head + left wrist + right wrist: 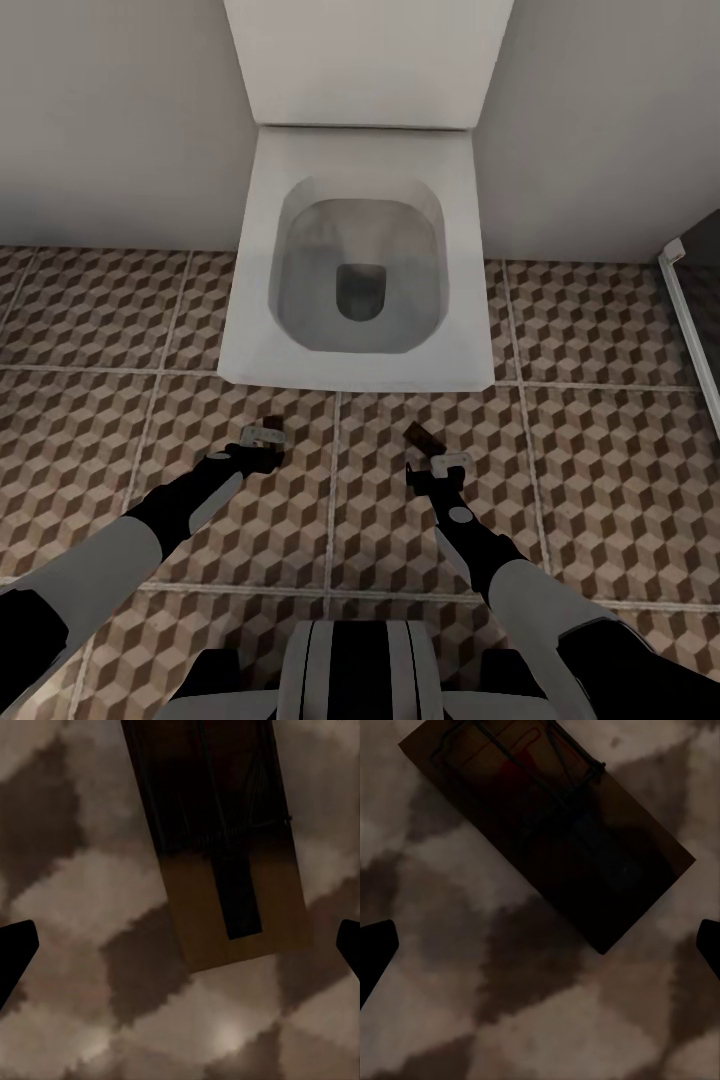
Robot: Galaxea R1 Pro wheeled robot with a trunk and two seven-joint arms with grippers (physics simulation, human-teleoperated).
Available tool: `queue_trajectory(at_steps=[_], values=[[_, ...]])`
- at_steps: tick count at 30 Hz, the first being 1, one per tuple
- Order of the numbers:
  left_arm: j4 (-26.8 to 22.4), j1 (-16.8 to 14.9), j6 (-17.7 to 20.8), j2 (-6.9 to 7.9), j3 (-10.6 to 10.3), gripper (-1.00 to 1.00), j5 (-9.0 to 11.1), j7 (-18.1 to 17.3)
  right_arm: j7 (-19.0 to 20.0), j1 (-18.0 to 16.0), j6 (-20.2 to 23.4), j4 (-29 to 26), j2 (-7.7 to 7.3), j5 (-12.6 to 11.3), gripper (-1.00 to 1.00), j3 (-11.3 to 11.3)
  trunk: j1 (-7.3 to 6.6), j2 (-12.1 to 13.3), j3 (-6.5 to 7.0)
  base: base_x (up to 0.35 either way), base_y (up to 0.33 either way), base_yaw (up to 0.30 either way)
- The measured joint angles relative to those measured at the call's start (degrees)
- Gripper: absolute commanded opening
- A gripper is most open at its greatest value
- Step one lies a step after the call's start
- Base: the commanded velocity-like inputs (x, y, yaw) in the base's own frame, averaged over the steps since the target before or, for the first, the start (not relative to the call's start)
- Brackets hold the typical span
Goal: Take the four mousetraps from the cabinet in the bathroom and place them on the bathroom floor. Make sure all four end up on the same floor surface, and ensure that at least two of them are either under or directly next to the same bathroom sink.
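The white square toilet [360, 260] stands lid-up against the grey wall [110, 120], its bowl holding nothing but grey shading. Just before its front edge two mousetraps lie flat on the cube-patterned floor [600, 450]. The left trap [272, 421] shows in the head view as a small dark sliver just ahead of the left pincer [266, 434]; in the left wrist view the trap [221, 840] runs lengthwise away from the camera, slightly slanted, its wire end in shadow at the far part. The right trap [421, 437] lies on a diagonal, just ahead of the right pincer [447, 462]; in the right wrist view the trap [547, 825] sits slantwise, wire bail at its far end. Both pincers hover low over the floor, spread wide, the dark fingertips [16, 952] [375, 952] at the frame edges gripping nothing. At the right a dark glass panel [700, 310] with a pale frame meets the tiles.
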Motion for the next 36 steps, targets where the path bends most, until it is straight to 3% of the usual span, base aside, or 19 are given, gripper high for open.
queue_trajectory(at_steps=[6, 36], values=[[0.0, 0.0, 0.0, 0.01, 0.0, 1.00, 0.0, 0.0, 0.0, 0.0, 0.0, 0.0, 0.00, 0.0, 1.00, 0.0, 0.02, 0.0, 0.00, -0.134, 0.000, 0.000], [0.0, 0.0, 0.0, 0.01, 0.0, 1.00, 0.0, 0.0, 0.0, 0.0, 0.0, 0.0, -0.08, 0.0, 1.00, 0.0, 0.04, 0.0, 0.00, -0.331, 0.000, 0.000]])
